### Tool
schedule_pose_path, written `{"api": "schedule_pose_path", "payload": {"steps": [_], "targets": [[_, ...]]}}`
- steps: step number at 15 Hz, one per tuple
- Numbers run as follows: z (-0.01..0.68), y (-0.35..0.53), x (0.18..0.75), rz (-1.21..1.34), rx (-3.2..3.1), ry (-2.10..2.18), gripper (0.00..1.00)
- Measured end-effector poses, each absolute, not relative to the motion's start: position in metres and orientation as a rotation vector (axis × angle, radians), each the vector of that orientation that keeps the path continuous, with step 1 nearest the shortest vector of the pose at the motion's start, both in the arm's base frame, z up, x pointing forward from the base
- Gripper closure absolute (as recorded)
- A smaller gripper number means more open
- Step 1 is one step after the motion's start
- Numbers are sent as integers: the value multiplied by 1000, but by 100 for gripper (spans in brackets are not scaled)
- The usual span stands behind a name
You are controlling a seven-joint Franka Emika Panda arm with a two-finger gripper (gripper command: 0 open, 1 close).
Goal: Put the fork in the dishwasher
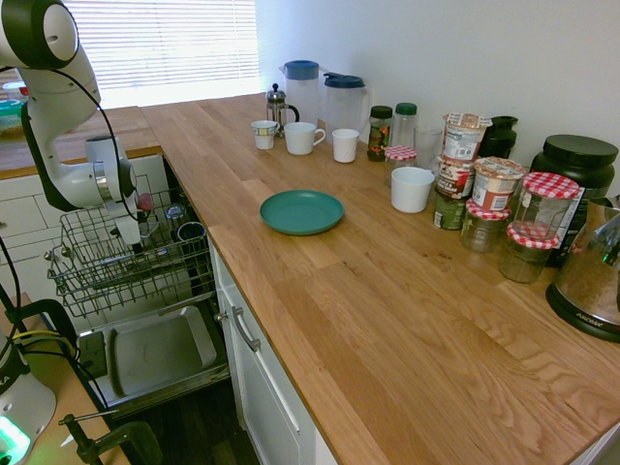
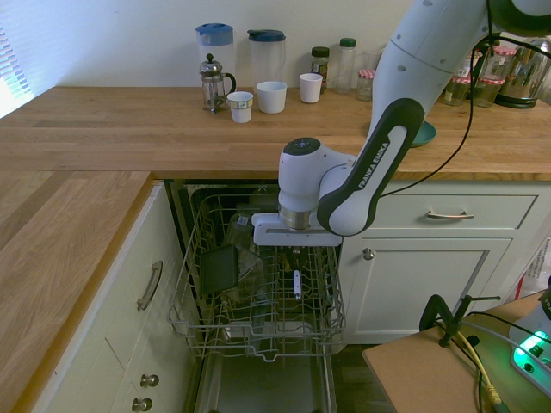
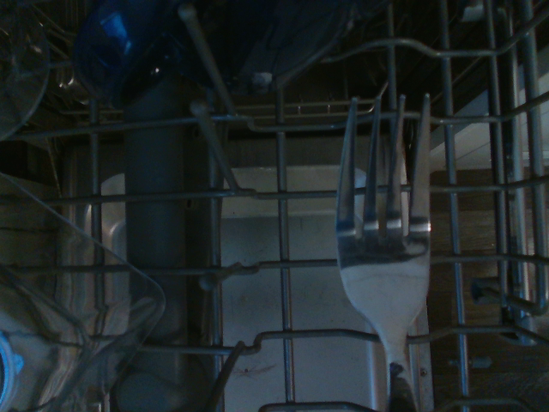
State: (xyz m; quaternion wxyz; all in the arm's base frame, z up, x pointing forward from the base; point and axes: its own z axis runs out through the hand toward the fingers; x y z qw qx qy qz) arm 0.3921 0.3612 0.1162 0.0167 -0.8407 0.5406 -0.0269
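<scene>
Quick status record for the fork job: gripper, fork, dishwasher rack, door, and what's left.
gripper: shut on the fork, pointing straight down, low over the rack
fork: held roughly level in the gripper, tines toward the rack's back, inside the rack's outline; contact with the wires cannot be told
rack: grey wire, pulled out, already holding a dark square item and glassware
dishwasher door: folded down flat below the rack
teal plate: on the wooden counter, nothing on it
left to do: lower the fork into the rack, then release; fork not yet let go
</scene>
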Motion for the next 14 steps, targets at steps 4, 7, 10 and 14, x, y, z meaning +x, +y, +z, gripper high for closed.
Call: {"api": "schedule_pose_path", "payload": {"steps": [4,7,10,14], "targets": [[103,358,397,-100,-2634,1667,0],[100,358,397,-109,-2646,1660,0],[100,357,398,-111,-2649,1652,0],[101,355,402,-113,-2643,1651,0]]}}
